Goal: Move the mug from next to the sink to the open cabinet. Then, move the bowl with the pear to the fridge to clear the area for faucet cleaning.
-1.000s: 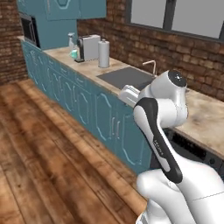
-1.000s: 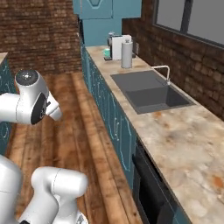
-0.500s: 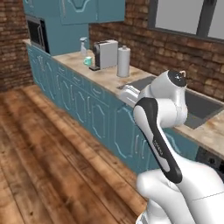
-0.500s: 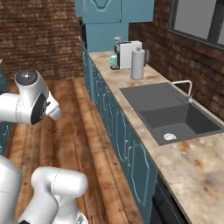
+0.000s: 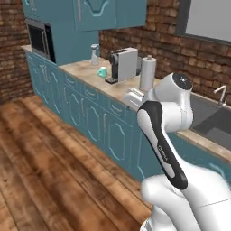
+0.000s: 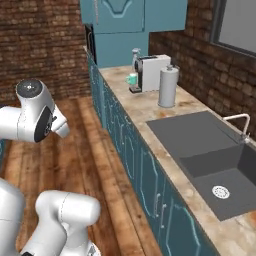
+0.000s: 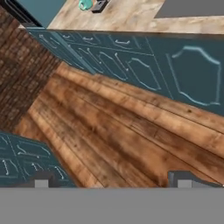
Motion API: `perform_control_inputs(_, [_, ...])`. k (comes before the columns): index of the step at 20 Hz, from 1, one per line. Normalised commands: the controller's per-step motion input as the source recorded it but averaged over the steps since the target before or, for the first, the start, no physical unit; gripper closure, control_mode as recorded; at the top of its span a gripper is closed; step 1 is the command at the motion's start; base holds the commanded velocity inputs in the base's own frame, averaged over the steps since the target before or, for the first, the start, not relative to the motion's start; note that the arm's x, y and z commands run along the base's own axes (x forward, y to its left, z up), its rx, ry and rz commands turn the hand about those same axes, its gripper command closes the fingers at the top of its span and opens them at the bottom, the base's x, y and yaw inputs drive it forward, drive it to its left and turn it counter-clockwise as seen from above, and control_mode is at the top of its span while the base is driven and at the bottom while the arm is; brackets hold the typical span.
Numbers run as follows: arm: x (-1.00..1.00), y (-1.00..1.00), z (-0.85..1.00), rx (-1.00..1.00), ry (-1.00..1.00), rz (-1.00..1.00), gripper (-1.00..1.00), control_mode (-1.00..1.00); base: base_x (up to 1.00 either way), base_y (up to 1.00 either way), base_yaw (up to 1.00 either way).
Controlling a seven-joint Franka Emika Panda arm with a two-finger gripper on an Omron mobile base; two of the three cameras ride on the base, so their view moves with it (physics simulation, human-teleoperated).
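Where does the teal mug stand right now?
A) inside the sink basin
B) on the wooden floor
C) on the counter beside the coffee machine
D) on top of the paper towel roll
C: the mug sits on the counter just left of the coffee machine, far from the sink.

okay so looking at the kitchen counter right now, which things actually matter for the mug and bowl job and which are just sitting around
Belongs to the job:
mug, small and teal, on the counter beside the coffee machine
sink, dark basin set into the counter
faucet, thin silver, at the sink's far edge

Just lying about:
coffee machine
paper towel roll
spray bottle
microwave
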Motion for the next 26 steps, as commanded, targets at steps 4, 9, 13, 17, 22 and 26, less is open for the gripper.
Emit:
perform_control_inputs(4, [0.0,0.0,0.0,0.0,0.0,0.0,-1.0,1.0,1.0,0.65,-0.15])
perform_control_inputs(9, [0.0,0.0,0.0,0.0,0.0,0.0,-1.0,1.0,1.0,0.73,-0.15])
perform_control_inputs(13, [0.0,0.0,0.0,0.0,0.0,0.0,-1.0,1.0,1.0,0.85,-0.16])
perform_control_inputs(17, [0.0,0.0,0.0,0.0,0.0,0.0,-1.0,1.0,1.0,0.94,-0.17])
perform_control_inputs(22, [0.0,0.0,0.0,0.0,0.0,0.0,-1.0,1.0,1.0,1.0,-0.18])
perform_control_inputs(26, [0.0,0.0,0.0,0.0,0.0,0.0,-1.0,1.0,1.0,1.0,-0.23])
